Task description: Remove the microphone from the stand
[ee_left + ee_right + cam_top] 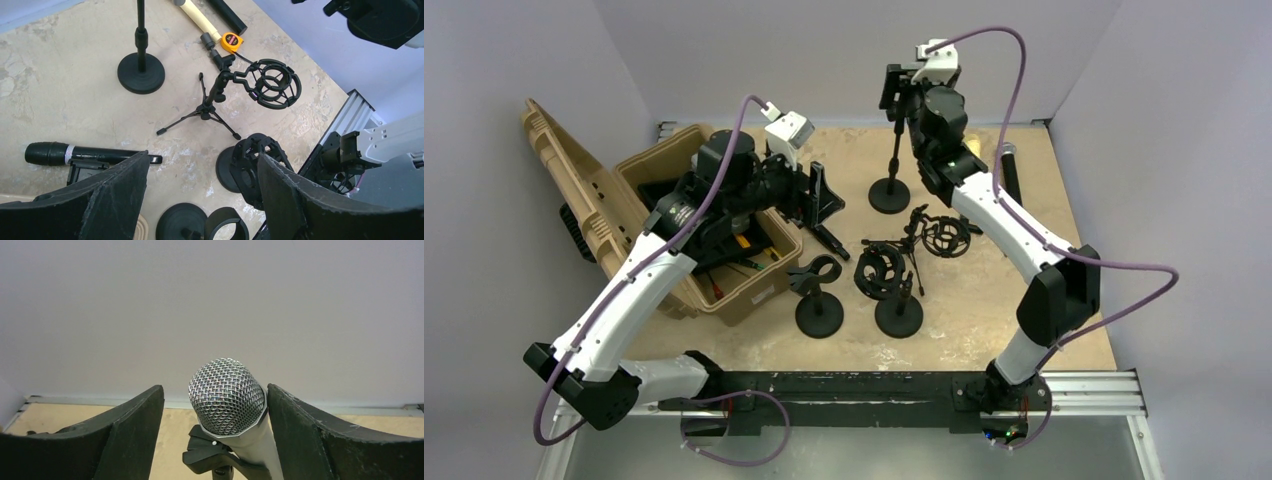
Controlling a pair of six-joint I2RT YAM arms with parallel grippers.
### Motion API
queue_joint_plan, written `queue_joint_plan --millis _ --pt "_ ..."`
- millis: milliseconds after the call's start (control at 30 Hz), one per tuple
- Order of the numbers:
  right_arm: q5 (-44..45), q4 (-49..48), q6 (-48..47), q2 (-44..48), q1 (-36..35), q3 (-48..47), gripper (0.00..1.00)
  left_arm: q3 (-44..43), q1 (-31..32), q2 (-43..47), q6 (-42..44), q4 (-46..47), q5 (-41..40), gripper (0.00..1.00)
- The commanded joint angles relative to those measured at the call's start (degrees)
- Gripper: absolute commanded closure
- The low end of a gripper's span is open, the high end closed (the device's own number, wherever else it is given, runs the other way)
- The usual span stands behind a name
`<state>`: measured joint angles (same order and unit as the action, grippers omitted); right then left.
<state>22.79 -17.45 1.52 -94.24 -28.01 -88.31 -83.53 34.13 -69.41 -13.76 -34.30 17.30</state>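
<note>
The tan case (754,295) lies open at the counter's (969,310) left edge, its lid (554,170) leaning back and red- and yellow-handled tools (746,255) inside. The left pincer (202,156) is spread wide just past the case's right rim. Near the far edge the microphone (227,395) sits in the clip (207,455) atop its stand (890,190), the right pincer (215,387) spread around its mesh head with a gap on one side; bare counter lies left of the stand's base, and shock mounts (884,270) crowd the nearer side.
</note>
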Motion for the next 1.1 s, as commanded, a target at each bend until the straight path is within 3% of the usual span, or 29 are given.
queue_joint_plan --millis 0,133,433,600,800,933,1067 --pt "12.28 3.12 -2.03 -2.91 -1.6 -6.97 0.28 0.29 -0.19 0.67 1.24 2.81 -0.04 0.23" --pt "18.91 5.82 -1.98 -5.59 -2.55 -9.14 0.3 0.38 -0.18 0.68 1.18 2.82 0.02 0.23" --pt "21.05 6.37 -3.82 -7.06 -2.64 -9.7 0.39 0.6 -0.16 0.07 1.14 2.98 -0.07 0.23" --pt "20.15 5.76 -6.51 -6.87 -2.58 -9.06 0.61 0.8 -0.2 -0.27 1.41 3.08 -0.45 0.23" --pt "9.21 1.39 -12.1 -4.84 -2.59 -5.72 0.92 1.15 -0.17 -0.61 1.48 3.81 1.21 0.23" --pt "4.73 -2.49 -14.97 -2.79 -2.45 -2.55 0.99 1.79 -0.13 -0.42 1.56 5.52 3.74 0.23" --pt "-2.33 -5.99 -16.57 -0.5 -2.35 1.0 1.0 4.89 -0.04 0.51 3.67 10.29 3.87 0.22"
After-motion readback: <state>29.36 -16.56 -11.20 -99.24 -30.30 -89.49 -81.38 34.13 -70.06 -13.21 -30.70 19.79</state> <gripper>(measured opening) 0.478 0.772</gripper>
